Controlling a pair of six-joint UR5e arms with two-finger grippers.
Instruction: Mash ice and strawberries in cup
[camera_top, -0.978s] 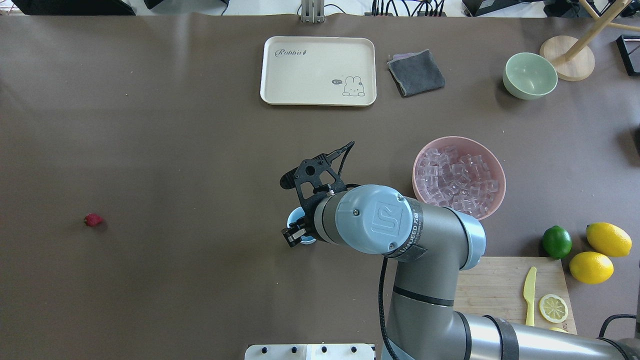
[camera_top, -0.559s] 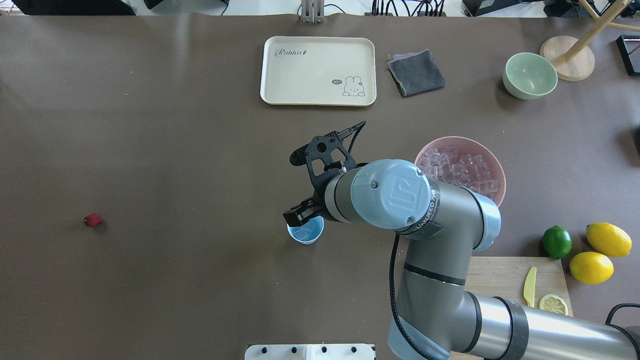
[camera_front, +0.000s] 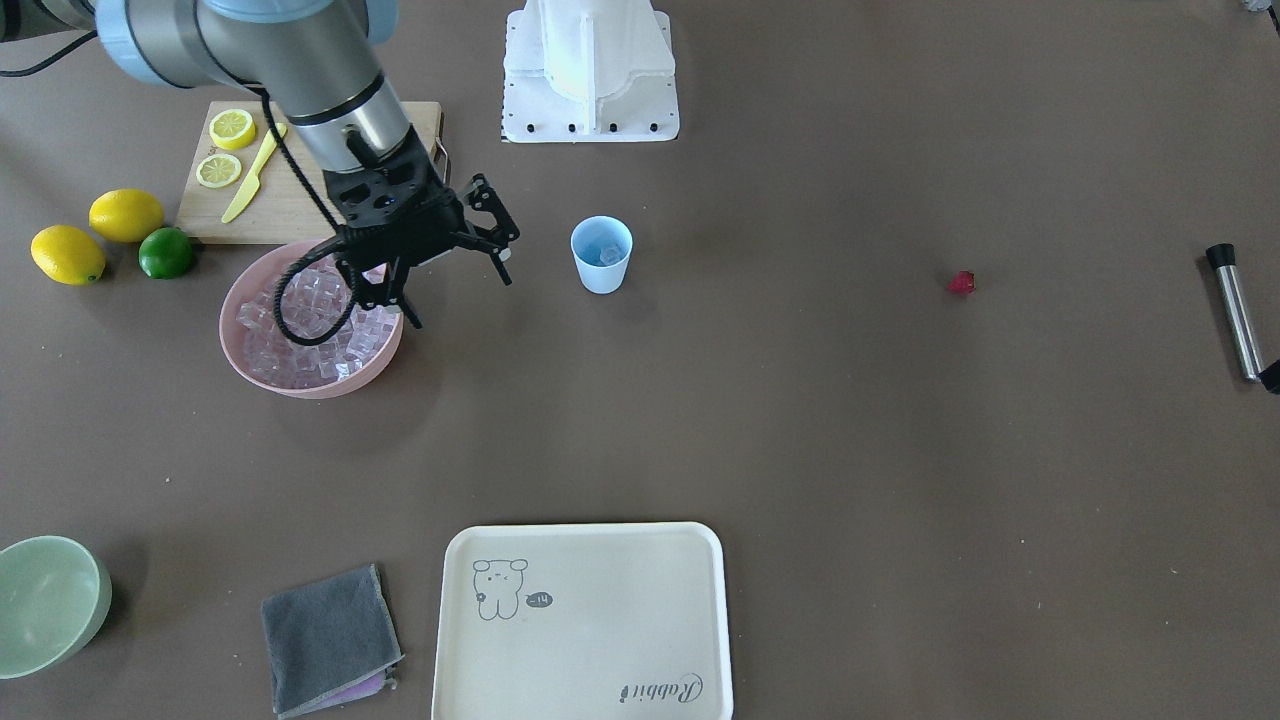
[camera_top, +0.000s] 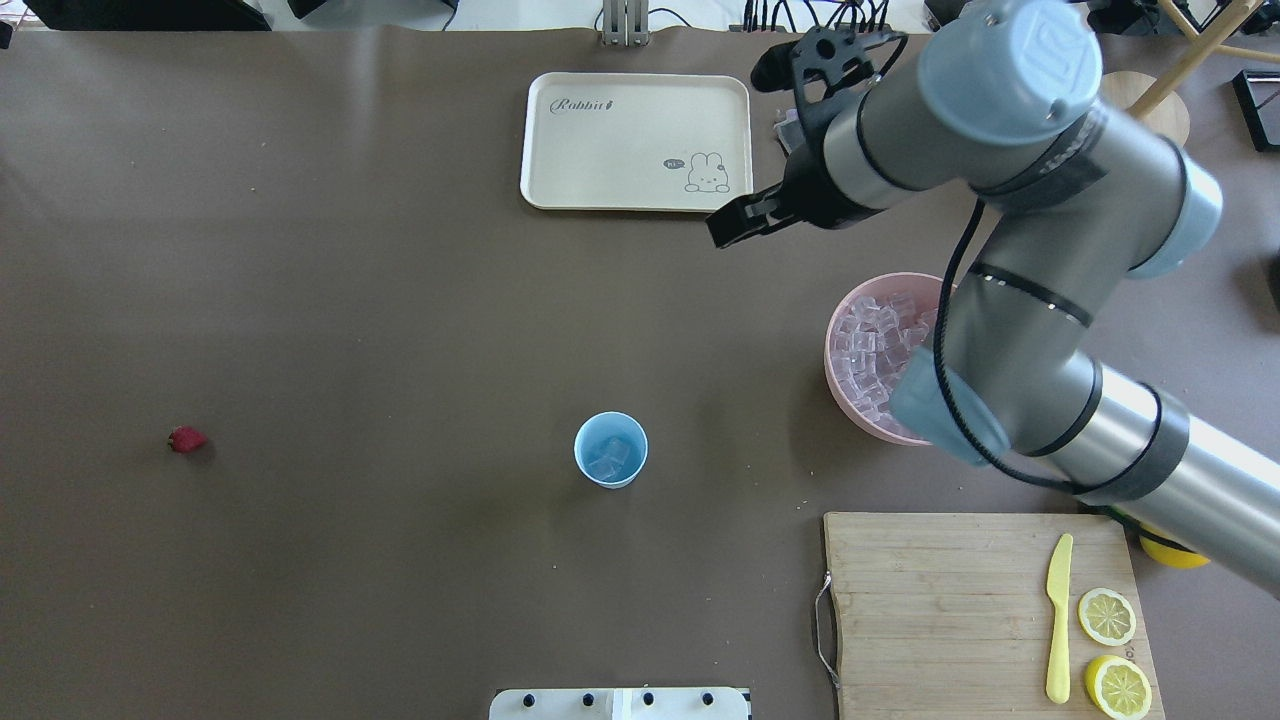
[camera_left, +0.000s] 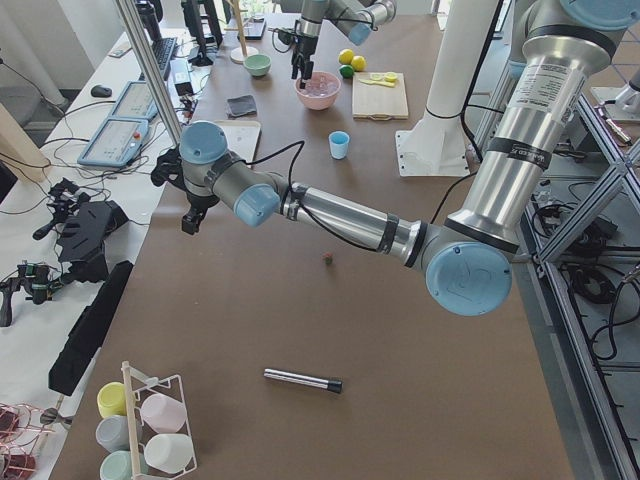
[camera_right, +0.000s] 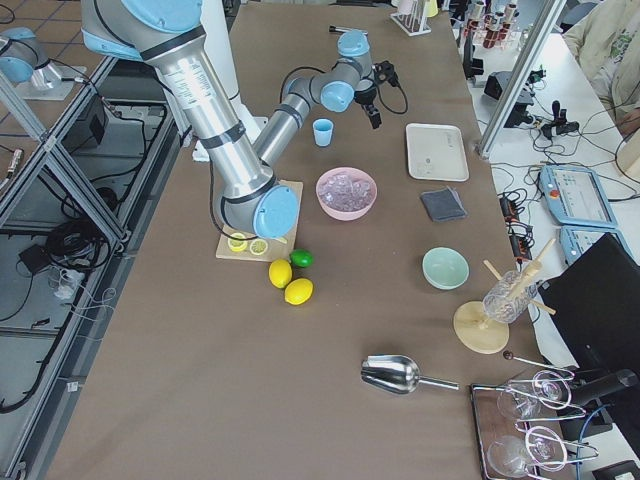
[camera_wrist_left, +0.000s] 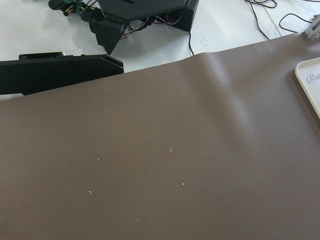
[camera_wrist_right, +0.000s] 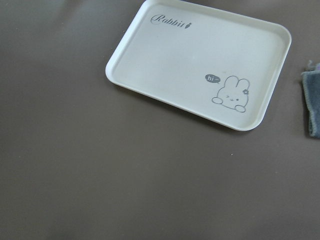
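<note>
The light blue cup (camera_top: 611, 450) stands upright mid-table with clear ice (camera_top: 608, 459) inside; it also shows in the front view (camera_front: 601, 255). More ice (camera_top: 878, 340) fills the pink bowl (camera_front: 300, 385). The strawberry (camera_top: 186, 439) lies alone far to the left, also seen in the front view (camera_front: 962, 283). My right gripper (camera_front: 458, 295) is open and empty, raised high between the pink bowl and the cup, apart from both. My left gripper (camera_left: 190, 220) hangs near the table's far left edge; I cannot tell if it is open.
A cream tray (camera_top: 636, 140), a grey cloth (camera_front: 330, 640) and a pale green bowl (camera_front: 50, 600) lie on the far side. A cutting board (camera_top: 940, 600) with knife and lemon slices, lemons and a lime (camera_front: 165, 252) sit at the right. A metal rod (camera_front: 1237, 310) lies far left.
My right gripper has lifted off the cup and swung up and away toward the pink bowl and tray. The cup, with ice inside, is now uncovered.
</note>
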